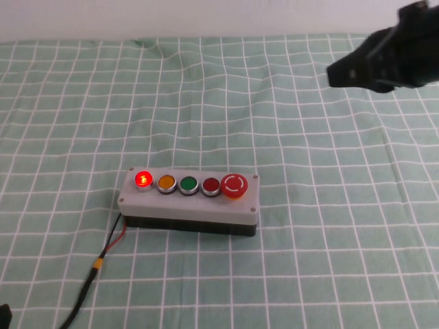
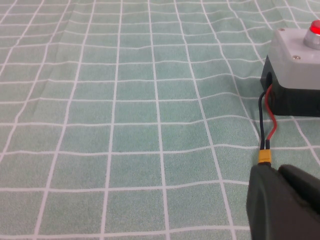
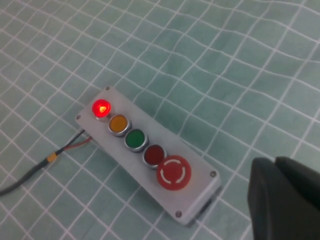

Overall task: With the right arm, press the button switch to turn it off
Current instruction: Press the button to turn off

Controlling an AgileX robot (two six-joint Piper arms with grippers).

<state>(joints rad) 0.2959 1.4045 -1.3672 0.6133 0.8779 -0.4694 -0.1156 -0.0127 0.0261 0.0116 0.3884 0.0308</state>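
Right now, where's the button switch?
In the high view the button switch sits on the green checked cloth, slightly left of centre and near the robot. The right end effector hovers far off to its right; the left end effector is by its cable.

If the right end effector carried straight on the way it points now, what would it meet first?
Probably the green checked tablecloth, short of the button switch. The right end effector hangs high at the far right, aimed down-left. Depth is unclear, so it may reach the box's mushroom-button end. The left end effector sits near the cable.

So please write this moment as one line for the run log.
lamp lit | switch not pressed | right gripper raised, far right of switch | left gripper low near cable
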